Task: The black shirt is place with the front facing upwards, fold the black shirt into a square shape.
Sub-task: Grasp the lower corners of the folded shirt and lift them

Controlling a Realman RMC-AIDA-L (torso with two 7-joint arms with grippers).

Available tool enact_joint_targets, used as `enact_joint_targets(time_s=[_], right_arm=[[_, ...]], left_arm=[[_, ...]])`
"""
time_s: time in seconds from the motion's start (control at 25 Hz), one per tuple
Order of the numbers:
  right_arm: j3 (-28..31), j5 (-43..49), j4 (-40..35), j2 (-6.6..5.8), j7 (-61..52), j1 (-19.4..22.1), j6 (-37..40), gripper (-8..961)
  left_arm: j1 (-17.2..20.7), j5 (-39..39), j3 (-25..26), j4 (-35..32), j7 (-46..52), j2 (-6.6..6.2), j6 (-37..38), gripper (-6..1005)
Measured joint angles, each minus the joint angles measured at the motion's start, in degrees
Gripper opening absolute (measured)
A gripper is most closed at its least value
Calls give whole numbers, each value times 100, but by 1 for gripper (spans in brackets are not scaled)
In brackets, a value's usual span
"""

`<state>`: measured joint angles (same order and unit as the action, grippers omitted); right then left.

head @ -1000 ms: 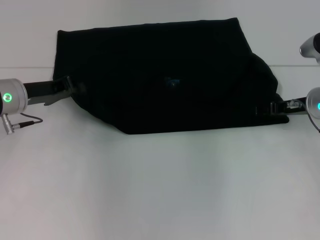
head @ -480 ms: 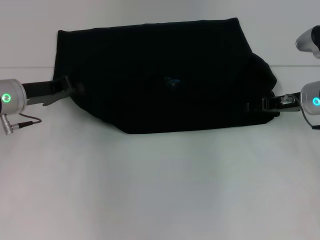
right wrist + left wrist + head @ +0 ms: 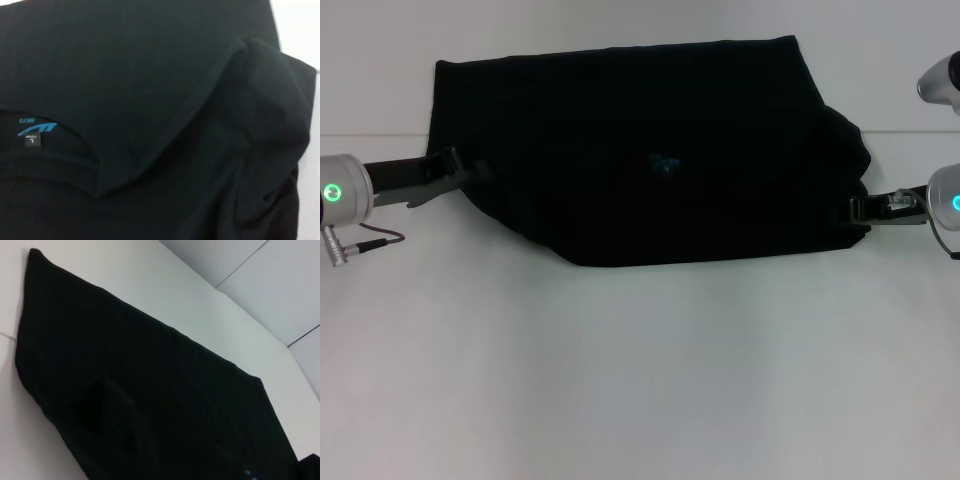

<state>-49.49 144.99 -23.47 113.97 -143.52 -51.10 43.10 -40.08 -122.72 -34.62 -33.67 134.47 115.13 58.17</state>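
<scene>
Black shirt (image 3: pixel 650 160) lies spread on white desk (image 3: pixel 640 380), already folded to wide band, small blue neck label (image 3: pixel 666 162) showing near middle. Left gripper (image 3: pixel 460 172) at shirt's left edge; right gripper (image 3: pixel 865 208) at bunched right edge. Cannot tell whether either set of jaws is apart or together; dark cloth hides them. Risks: right side lumpy, so next fold likely sets crooked; thin grip on one layer could slip, leaving uneven square.

Shirt (image 3: pixel 640 150) lying on table (image 3: pixel 640 380); left gripper (image 3: pixel 455 172) sitting at shirt's left edge, right gripper (image 3: pixel 865 208) at its right edge.
</scene>
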Motion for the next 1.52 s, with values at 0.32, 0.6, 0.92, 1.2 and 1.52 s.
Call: enact_joint_targets(time_s=[0.32, 0.6, 0.92, 1.2, 1.52], right_arm=[[-9, 10, -4, -42, -83, 26, 37, 219], [41, -6, -193, -183, -88, 86, 611, 70], [71, -36, -1191, -171, -291, 469, 1753, 70], [71, 3, -1364, -205, -411, 539, 2681, 70], [71, 3, -1817, -255, -518, 904, 3517, 69]], left_arm=[[0, 3, -2, 0, 3, 0, 23, 1], [5, -84, -42, 0, -1, -145, 374, 1], [64, -567, -3, -258, 101, -322, 1155, 1], [130, -938, 6, -505, 195, -366, 1846, 1], [361, -1263, 197, -782, 198, -361, 2727, 1]])
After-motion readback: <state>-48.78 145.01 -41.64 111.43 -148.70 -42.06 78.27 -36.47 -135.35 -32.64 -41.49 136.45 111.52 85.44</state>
